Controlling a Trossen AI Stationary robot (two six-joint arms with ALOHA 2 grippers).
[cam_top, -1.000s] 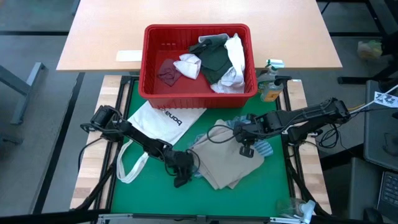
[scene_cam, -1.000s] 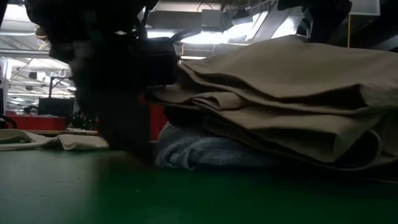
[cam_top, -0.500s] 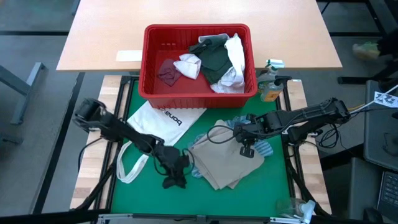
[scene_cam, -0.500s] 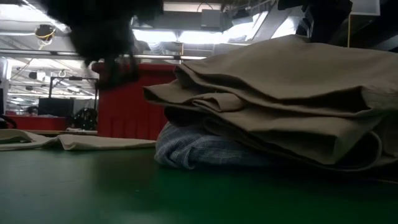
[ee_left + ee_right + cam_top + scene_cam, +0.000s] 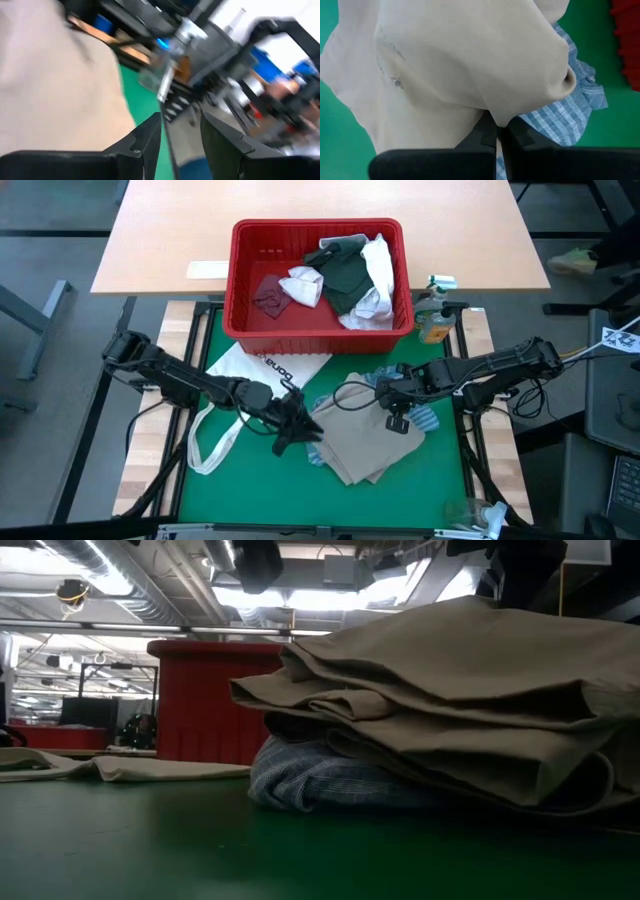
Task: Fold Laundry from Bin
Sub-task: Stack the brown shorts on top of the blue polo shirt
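A tan shirt (image 5: 360, 442) lies crumpled on the green mat, partly on a blue-striped cloth (image 5: 425, 418); both also show in the low view, the tan shirt (image 5: 450, 690) above the blue cloth (image 5: 320, 785). My right gripper (image 5: 395, 412) is shut on the tan shirt. My left gripper (image 5: 290, 425) is raised over the shirt's left edge, open and empty (image 5: 181, 135). The red bin (image 5: 318, 330) stands at the mat's far edge and holds a maroon piece (image 5: 268, 295), white pieces (image 5: 303, 285) and a dark green-grey top (image 5: 350, 280). My right gripper pinches a rounded fold of the tan shirt (image 5: 492, 112) between its two fingers, coming from above and pointing down. The held part is raised well up (image 5: 480, 610). The rest of the shirt lies slack on the mat and on the blue-striped cloth.
A white tote bag with black lettering (image 5: 255, 375) lies left of the shirt, its straps (image 5: 210, 442) trailing toward the near edge. A bottle (image 5: 432, 320) stands right of the bin. Bare green mat (image 5: 250, 500) lies near the front left.
My left gripper has risen from the mat at the shirt's near left corner, leaving the low view's foreground, and has swung toward the far edge over the shirt's left edge. The tan shirt and my right gripper have stayed where they were.
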